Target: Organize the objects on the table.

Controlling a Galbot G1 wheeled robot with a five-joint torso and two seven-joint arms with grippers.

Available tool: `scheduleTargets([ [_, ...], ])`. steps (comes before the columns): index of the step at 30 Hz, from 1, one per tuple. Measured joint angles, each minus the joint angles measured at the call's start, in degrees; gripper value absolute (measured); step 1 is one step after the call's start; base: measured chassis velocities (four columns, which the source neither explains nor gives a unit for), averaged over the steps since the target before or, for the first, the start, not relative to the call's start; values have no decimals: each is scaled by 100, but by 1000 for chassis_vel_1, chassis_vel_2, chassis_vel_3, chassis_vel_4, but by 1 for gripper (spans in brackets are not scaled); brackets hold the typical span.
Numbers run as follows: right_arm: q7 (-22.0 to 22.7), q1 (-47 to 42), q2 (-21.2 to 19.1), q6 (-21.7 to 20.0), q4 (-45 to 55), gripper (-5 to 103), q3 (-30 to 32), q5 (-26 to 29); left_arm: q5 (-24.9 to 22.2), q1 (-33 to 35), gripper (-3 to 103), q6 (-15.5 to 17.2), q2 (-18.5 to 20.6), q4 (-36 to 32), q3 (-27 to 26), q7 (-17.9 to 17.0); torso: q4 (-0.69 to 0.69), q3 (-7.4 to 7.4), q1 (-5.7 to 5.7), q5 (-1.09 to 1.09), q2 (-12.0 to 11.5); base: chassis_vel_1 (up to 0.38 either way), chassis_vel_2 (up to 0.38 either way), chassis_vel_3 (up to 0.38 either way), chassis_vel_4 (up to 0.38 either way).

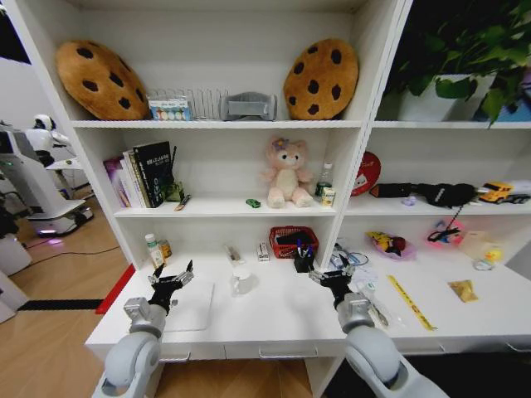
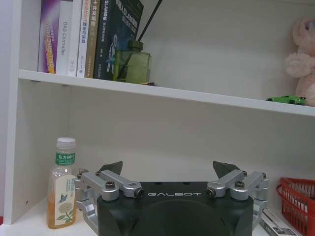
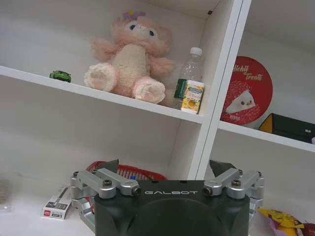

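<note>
The white table (image 1: 282, 322) carries a slim silver-white laptop (image 1: 191, 305) lying flat at front left. My left gripper (image 1: 172, 280) hovers open above the laptop's far edge; in the left wrist view it (image 2: 170, 169) faces the shelf's back wall, jaws wide apart and empty. My right gripper (image 1: 332, 275) is also open and empty over the table's middle right; in its wrist view it (image 3: 166, 167) points at the shelving. A tiny green toy car (image 1: 253, 202) (image 2: 287, 100) (image 3: 60, 75) sits on the shelf beside the pink bear (image 1: 286, 172). Slim white pens (image 1: 377, 313) lie by my right wrist.
At the back of the table stand a red basket (image 1: 293, 240), a black pen holder (image 1: 304, 259), a clear cup (image 1: 241, 282), a small box (image 1: 263, 251) and a drink bottle (image 1: 153, 249) (image 2: 61, 182). A yellow strip (image 1: 411, 303) lies at the right. Shelves rise close behind.
</note>
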Motion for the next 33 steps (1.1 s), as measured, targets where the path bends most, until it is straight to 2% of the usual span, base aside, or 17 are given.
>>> scheduleTargets([
  [7,-33,-238,199,73,160,100,65,-260,0,0,100,0,0,0,0,0,0,0,0,0,0,0,0,0,0],
  [33,68,-124,176,90,150,100,-75,-246,0,0,100,0,0,0,0,0,0,1,1,0,0,0,0,0,0],
])
